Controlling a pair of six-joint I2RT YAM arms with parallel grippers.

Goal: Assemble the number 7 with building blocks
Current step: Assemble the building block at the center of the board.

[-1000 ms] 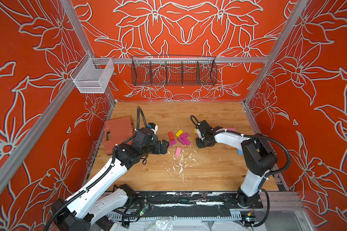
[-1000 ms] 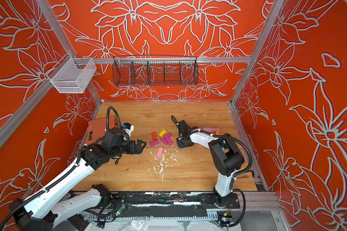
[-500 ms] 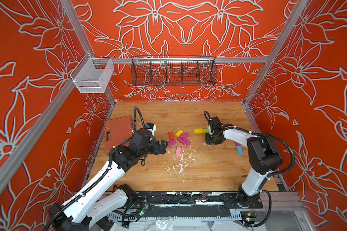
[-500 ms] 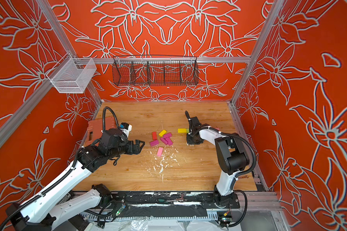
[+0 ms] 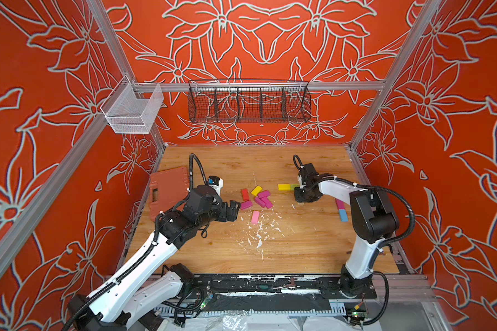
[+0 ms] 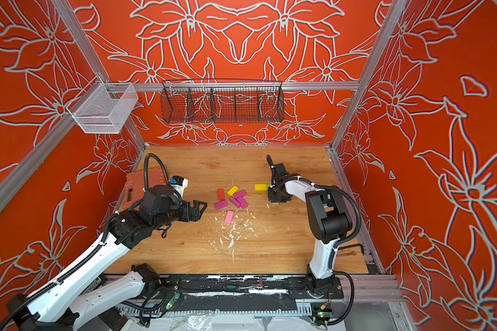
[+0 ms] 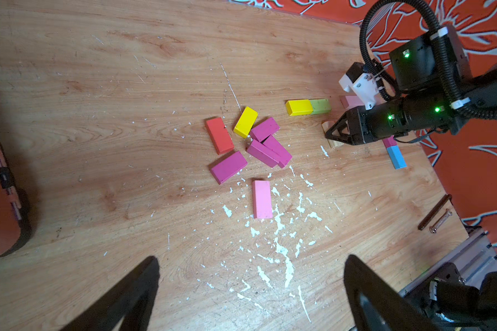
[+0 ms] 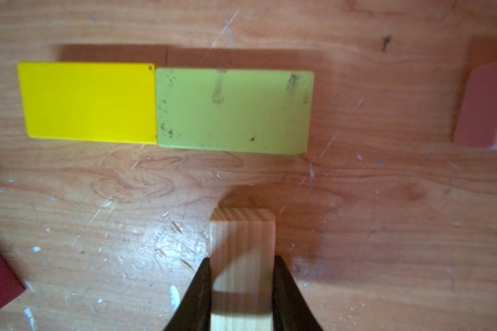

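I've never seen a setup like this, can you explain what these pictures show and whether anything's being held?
Two robot arms stand at a wooden table, each ending in a two-finger gripper. The two wide pictures look down from overhead; the close-ups come from wrist cameras. The right gripper is shut on a bare wood block near a yellow block and green block laid end to end. The left gripper is open and empty, facing a loose pile of magenta, red, yellow and pink blocks. A red-brown tool case lies by the left arm.
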